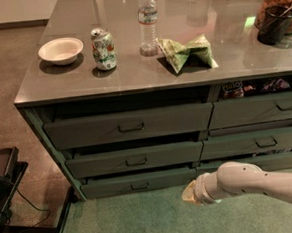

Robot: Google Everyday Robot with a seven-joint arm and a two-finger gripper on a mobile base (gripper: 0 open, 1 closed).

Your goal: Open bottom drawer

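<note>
Cabinet front, seen from above. The bottom drawer (140, 181) is the thinnest front of the left stack, lowest, just above the green carpet (133, 219); its loop pull (140, 186) is untouched. The gripper (190, 193) hangs low by the drawer's right end, apart from the pull; whether it is clenched or released cannot be told. On the countertop (133, 82): bowl (61, 50), can (103, 49), bottle (148, 20).

Six drawers (129, 125), one bowl (60, 50), can (103, 49), bottle (148, 22), green bag (185, 52), one end effector (191, 193) near bottom drawer (138, 183)
</note>
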